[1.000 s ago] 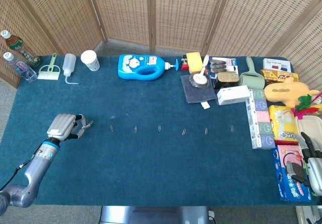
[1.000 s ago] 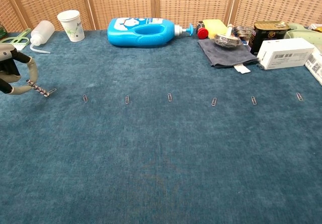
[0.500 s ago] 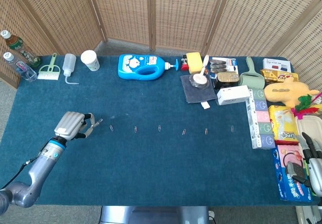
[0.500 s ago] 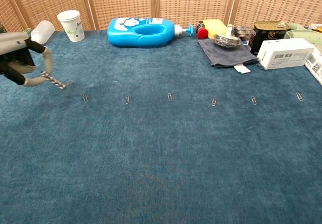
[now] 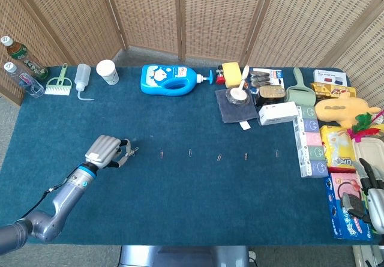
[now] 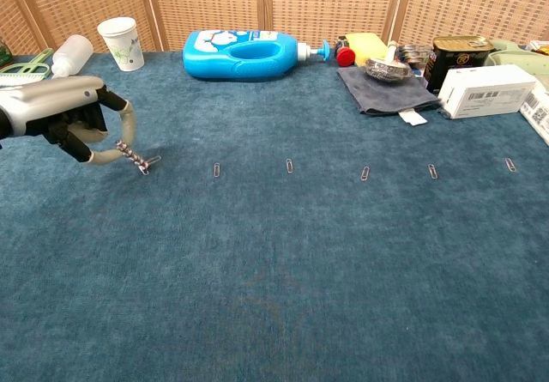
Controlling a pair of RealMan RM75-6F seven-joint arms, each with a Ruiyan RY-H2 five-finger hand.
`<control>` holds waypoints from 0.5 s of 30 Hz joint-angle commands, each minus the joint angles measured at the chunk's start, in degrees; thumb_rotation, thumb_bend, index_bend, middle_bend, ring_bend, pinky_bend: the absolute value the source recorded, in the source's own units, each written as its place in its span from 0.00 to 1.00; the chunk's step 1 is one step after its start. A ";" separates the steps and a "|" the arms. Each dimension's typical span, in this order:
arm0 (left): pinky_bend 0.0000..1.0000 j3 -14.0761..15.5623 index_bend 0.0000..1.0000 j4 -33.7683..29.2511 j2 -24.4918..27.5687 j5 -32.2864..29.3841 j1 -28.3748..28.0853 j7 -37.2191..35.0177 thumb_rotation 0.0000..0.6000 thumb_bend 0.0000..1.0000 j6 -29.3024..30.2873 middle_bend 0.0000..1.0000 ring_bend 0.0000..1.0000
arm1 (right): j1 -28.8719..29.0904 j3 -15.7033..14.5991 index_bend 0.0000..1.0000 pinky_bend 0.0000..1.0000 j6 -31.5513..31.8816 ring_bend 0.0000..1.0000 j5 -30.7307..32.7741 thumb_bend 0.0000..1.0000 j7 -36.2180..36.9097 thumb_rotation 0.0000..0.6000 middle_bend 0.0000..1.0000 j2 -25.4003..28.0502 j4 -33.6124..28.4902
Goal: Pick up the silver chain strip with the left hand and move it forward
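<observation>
My left hand [image 5: 107, 152] hovers low over the blue table cloth at the left and pinches the silver chain strip [image 5: 130, 152] between its fingertips. The short strip hangs down and to the right, and its free end touches the cloth. The chest view shows the same hand [image 6: 73, 116] with the chain strip [image 6: 133, 156] slanting down to the spot of the leftmost paper clip [image 6: 153, 160]. My right hand [image 5: 369, 189] lies at the table's far right edge, partly cut off, fingers apart and holding nothing.
A row of paper clips [image 5: 190, 153] runs rightward across the middle of the cloth. Along the back stand a paper cup [image 5: 107, 71], a squeeze bottle [image 5: 83, 77] and a blue detergent bottle [image 5: 171, 79]. Boxes and packets [image 5: 312, 141] crowd the right side.
My left hand has carried the chain strip to the right along the cloth, from near the left edge up to the leftmost paper clip. The right hand has stayed put.
</observation>
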 commanded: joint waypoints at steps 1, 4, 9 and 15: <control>1.00 -0.02 0.64 0.07 -0.13 -0.29 -0.22 0.27 1.00 0.46 -0.19 1.00 1.00 | -0.04 0.03 0.00 0.00 0.00 0.00 0.10 0.51 0.11 0.83 0.00 0.03 0.09; 1.00 -0.17 0.64 -0.18 0.06 -0.41 -0.43 0.47 1.00 0.46 -0.15 1.00 1.00 | -0.10 0.06 0.00 0.00 0.04 0.00 0.18 0.51 0.23 0.83 0.00 -0.02 0.25; 1.00 -0.82 0.64 -1.19 0.43 -0.19 -1.04 0.78 1.00 0.46 0.37 1.00 1.00 | -0.03 0.03 0.00 0.00 -0.23 0.00 0.25 0.51 0.35 0.84 0.00 -0.20 0.51; 1.00 -2.18 0.64 -2.45 -0.91 0.87 -3.57 1.16 1.00 0.46 -0.20 1.00 1.00 | -0.01 -0.01 0.00 0.00 -0.24 0.00 0.12 0.51 0.47 0.84 0.00 -0.34 0.69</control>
